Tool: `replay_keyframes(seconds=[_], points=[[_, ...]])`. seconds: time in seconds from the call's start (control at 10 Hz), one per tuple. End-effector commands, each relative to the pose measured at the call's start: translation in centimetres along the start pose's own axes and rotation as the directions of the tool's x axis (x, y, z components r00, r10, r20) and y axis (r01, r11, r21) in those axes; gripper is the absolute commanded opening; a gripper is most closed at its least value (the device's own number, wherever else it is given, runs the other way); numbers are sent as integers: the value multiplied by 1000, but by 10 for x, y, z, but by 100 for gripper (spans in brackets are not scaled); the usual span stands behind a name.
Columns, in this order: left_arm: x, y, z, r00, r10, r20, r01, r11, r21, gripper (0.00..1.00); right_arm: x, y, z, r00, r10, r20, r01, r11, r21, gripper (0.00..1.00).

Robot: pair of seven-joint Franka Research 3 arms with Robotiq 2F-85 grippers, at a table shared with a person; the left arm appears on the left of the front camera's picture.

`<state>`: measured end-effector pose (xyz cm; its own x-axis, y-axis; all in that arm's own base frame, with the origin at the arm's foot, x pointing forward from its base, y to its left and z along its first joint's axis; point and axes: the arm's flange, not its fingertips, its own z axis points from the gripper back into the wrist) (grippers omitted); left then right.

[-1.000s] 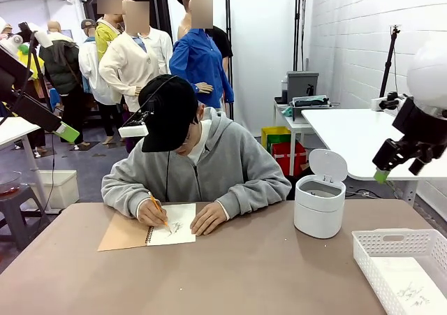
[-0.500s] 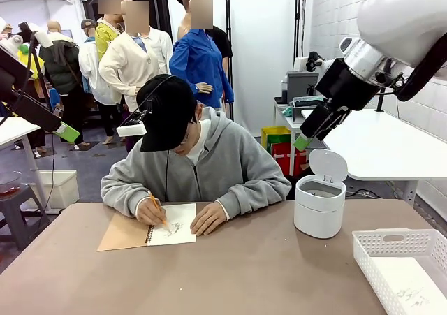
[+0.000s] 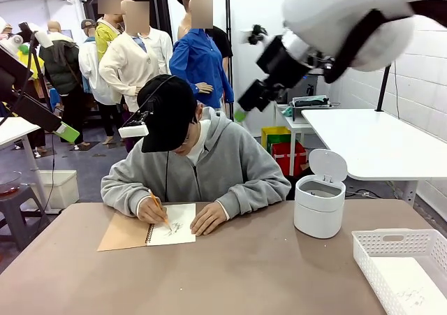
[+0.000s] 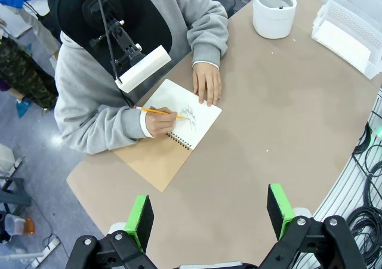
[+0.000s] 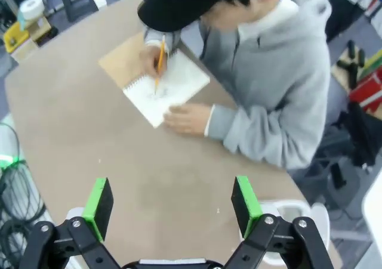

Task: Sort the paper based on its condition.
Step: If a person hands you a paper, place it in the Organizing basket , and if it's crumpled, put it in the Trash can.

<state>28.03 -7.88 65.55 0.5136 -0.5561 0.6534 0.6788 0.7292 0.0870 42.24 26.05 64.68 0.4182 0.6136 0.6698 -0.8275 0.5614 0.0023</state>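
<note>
Brown table (image 3: 265, 273) bears notebook (image 3: 157, 232), bin (image 3: 320, 203), basket (image 3: 398, 262).

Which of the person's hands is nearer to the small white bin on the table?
The person's left hand, flat on the notebook page, is nearer the bin. Their right hand, holding the pencil, is farther from it.

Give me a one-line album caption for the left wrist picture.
Open left end effector hovers high over the table while a person draws with a pencil in a spiral notebook.
</note>
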Motion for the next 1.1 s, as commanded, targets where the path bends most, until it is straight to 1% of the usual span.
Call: replay_keyframes(seconds=[0.0, 0.2, 0.3, 0.4, 0.7, 1.0], points=[[-1, 1, 0, 1000, 1, 7, -1, 1000, -9, 100, 15, -11, -7, 1000, 11, 27, -11, 1000, 4, 100], [-1, 1, 0, 1000, 1, 7, -1, 1000, -9, 100, 28, -18, -9, 1000, -19, 24, 19, 1000, 12, 100], [-1, 1, 0, 1000, 1, 7, -1, 1000, -9, 100, 29, -20, -6, 1000, -17, 10, 17, 999, 37, 100], [-1, 1, 0, 1000, 1, 7, -1, 1000, -9, 100, 29, -21, -2, 1000, -2, -17, 4, 997, 81, 100], [-1, 1, 0, 1000, 1, 7, -1, 1000, -9, 100, 25, -16, 12, 997, 41, -60, -33, 992, 125, 100], [-1, 1, 0, 1000, 1, 7, -1, 1000, -9, 100, 21, -6, 24, 997, 66, -45, -59, 989, 136, 100]])
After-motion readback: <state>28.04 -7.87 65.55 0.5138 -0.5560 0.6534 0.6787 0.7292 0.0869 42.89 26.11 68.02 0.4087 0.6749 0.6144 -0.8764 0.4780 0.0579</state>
